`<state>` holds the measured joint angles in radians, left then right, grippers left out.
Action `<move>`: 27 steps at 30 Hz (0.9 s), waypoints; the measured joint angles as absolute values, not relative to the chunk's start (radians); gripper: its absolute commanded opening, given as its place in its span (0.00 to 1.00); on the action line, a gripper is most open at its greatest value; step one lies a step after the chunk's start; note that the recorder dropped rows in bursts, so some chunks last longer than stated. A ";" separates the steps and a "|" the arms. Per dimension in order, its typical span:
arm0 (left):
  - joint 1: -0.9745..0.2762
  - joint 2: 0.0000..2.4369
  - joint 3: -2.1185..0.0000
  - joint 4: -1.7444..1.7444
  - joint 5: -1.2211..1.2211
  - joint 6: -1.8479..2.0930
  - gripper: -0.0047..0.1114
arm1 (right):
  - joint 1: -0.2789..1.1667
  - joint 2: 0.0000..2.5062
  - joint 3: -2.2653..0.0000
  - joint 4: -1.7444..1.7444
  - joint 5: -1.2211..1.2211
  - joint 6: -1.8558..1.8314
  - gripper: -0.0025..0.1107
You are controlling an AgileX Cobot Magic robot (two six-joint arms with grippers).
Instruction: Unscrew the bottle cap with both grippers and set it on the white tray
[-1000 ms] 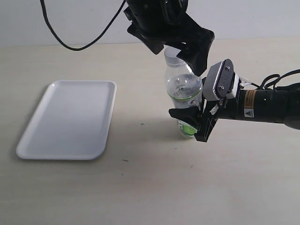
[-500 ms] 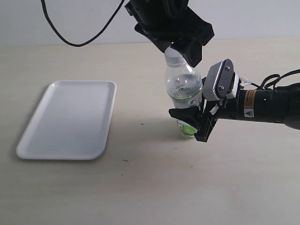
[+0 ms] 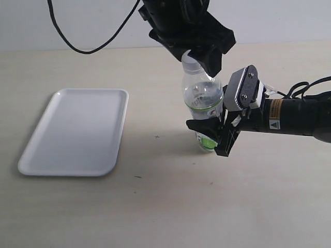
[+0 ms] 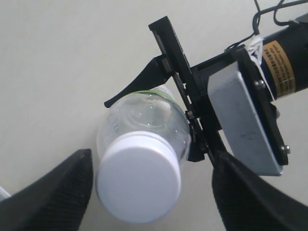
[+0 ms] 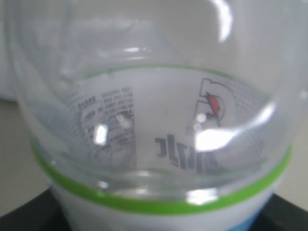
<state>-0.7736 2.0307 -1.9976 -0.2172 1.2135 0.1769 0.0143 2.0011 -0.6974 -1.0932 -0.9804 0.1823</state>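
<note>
Standing upright a little right of the tabletop's [image 3: 155, 206] middle, the bottle [image 3: 202, 98] has its long axis vertical and its neck pointing straight up. The bottle cap [image 3: 190, 64] is on top! The left gripper [image 3: 199, 58] hangs right over it from above. The right gripper [image 3: 209, 135] reaches in from the right edge, clenched on the bottle's lower body. The white tray [image 3: 77, 132] lies bare toward the left edge, well apart.

Left wrist view: looking down on the cap [image 4: 139, 182], its fingers [image 4: 67, 192] flank it. One is just beside it, the other shows a gap. Squeezing or not? Cannot tell.

Right wrist view: the bottle [image 5: 154, 144] fills everything, green label band across, held tight in close.
</note>
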 measured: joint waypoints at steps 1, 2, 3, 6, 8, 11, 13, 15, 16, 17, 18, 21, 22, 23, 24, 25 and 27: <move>-0.774 2.031 -1.998 -0.217 1.216 0.177 0.62 | 0.014 2.001 -0.697 -1.093 -0.980 0.182 0.02; -0.774 2.031 -1.998 -0.217 1.216 0.177 0.62 | 0.014 2.001 -0.697 -1.093 -0.980 0.182 0.02; -0.774 2.031 -1.998 -0.217 1.217 0.177 0.62 | 0.014 2.001 -0.697 -1.093 -0.980 0.184 0.02; -0.774 2.031 -1.998 -0.217 1.218 0.177 0.62 | 0.014 2.001 -0.697 -1.093 -0.980 0.184 0.02; -0.774 2.031 -1.998 -0.217 1.220 0.177 0.59 | 0.014 2.001 -0.697 -1.093 -0.980 0.184 0.02; -0.774 2.031 -1.998 -0.217 1.220 0.177 0.50 | 0.014 2.001 -0.697 -1.093 -0.980 0.184 0.02; -0.774 2.031 -1.998 -0.213 1.220 0.177 0.44 | 0.014 2.001 -0.697 -1.095 -0.980 0.184 0.02; -0.774 2.031 -1.998 -0.209 1.222 0.177 0.43 | 0.014 2.001 -0.697 -1.097 -0.980 0.184 0.02; -0.774 2.031 -1.998 -0.209 1.222 0.177 0.43 | 0.014 2.001 -0.697 -1.097 -0.980 0.184 0.02; -0.774 2.031 -1.998 -0.209 1.222 0.177 0.43 | 0.014 2.001 -0.697 -1.097 -0.980 0.184 0.02; -0.774 2.031 -1.998 -0.207 1.222 0.177 0.43 | 0.014 2.001 -0.697 -1.097 -0.980 0.184 0.02; -0.774 2.031 -1.998 -0.207 1.222 0.177 0.43 | 0.014 2.001 -0.697 -1.097 -0.980 0.184 0.02; -0.774 2.031 -1.998 -0.207 1.222 0.177 0.43 | 0.014 2.001 -0.697 -1.097 -0.980 0.184 0.02; -0.774 2.031 -1.998 -0.207 1.222 0.177 0.43 | 0.014 2.001 -0.697 -1.097 -0.980 0.184 0.02; -0.774 2.031 -1.998 -0.207 1.222 0.177 0.42 | 0.014 2.001 -0.697 -1.097 -0.980 0.184 0.02; -0.774 2.031 -1.998 -0.207 1.222 0.177 0.42 | 0.014 2.001 -0.697 -1.097 -0.980 0.184 0.02; -0.774 2.031 -1.998 -0.207 1.222 0.177 0.40 | 0.014 2.001 -0.697 -1.097 -0.980 0.184 0.02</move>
<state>-0.7736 2.0307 -1.9976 -0.2069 1.2220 0.1769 0.0143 2.0011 -0.6974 -1.0971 -0.9804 0.1841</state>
